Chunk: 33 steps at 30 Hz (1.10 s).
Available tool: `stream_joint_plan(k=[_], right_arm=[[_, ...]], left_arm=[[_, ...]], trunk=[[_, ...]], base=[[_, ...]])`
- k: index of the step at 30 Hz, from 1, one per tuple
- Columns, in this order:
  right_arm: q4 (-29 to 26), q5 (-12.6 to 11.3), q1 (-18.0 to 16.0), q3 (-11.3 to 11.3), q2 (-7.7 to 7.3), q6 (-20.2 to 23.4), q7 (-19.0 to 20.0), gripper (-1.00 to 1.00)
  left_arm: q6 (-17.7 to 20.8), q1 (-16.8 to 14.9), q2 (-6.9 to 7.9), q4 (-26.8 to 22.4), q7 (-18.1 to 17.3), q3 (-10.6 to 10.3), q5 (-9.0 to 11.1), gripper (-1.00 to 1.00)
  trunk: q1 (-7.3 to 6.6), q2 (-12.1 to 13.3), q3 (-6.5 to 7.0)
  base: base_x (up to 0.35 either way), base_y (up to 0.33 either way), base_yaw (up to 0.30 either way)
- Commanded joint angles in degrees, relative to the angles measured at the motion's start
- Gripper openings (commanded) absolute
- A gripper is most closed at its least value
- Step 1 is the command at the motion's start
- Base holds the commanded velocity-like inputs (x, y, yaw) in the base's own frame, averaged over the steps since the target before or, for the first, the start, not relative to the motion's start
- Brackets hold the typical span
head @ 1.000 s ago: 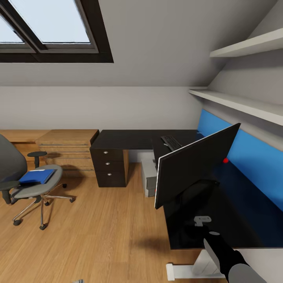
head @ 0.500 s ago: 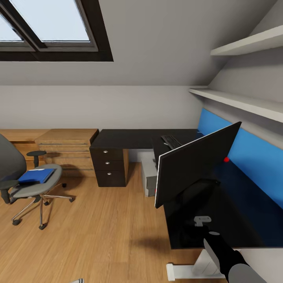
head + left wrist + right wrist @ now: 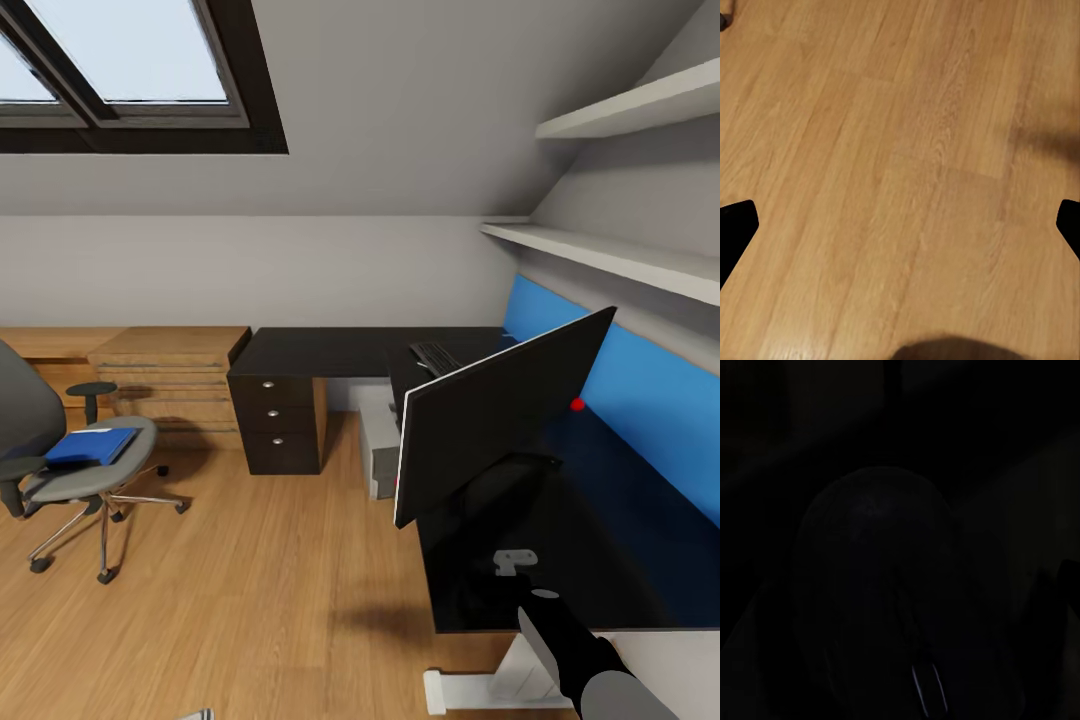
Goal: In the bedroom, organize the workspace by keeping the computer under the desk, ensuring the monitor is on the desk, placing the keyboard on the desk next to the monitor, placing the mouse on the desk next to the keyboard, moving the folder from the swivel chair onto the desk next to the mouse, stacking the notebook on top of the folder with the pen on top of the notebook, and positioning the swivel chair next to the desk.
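The mouse [image 3: 874, 600] is seen close under the right claw, whose grip cannot be told; the left claw [image 3: 900, 225] hangs released over the floor. The mouse step seems in hand, so a placing on the worktop [image 3: 330, 352] beside the keyboard [image 3: 435, 360], beyond the monitor [image 3: 500, 420], is called for next.

The right arm [image 3: 585, 660] has a glossy black, rounded forearm that passes into a pale grey sleeve-like segment nearer the body. Over the black desk [image 3: 480, 585] top it ends in a small light-grey bracket. The left gripper's fingertips [image 3: 736, 229] are plain matte black wedges.
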Motion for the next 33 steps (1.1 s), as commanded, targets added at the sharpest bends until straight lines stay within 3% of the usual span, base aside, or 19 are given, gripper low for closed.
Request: stream_joint_plan(k=[1,9,18,19,33], right_arm=[[-0.11,-0.19,-0.01,0.08,-0.03,0.34,0.12,1.0],[-0.11,-0.19,0.0,0.08,-0.03,0.34,0.11,1.0],[-0.13,-0.19,0.0,0.08,-0.05,0.34,0.13,1.0],[-0.14,-0.14,-0.01,0.08,-0.04,0.34,0.12,-1.0],[-0.15,-0.11,-0.05,0.08,0.05,0.34,0.11,-1.0]], left_arm=[[-0.15,0.01,0.03,-0.06,0.15,-0.12,0.56,1.0],[-0.15,0.01,0.05,-0.06,0.15,-0.13,0.56,1.0],[-0.13,0.01,0.05,-0.06,0.15,-0.13,0.56,1.0],[-0.14,0.01,0.05,-0.06,0.15,-0.13,0.56,1.0],[-0.06,0.01,0.05,0.04,0.07,-0.13,0.56,1.0]], trunk=[[0.24,-0.46,-0.24],[1.99,-3.67,-1.68],[1.99,-3.67,-1.68],[1.99,-3.67,-1.68],[1.99,-3.67,-1.68]], base=[[0.0,0.0,0.0],[0.0,0.0,0.0],[0.0,0.0,0.0],[0.0,0.0,0.0],[0.0,0.0,0.0]])
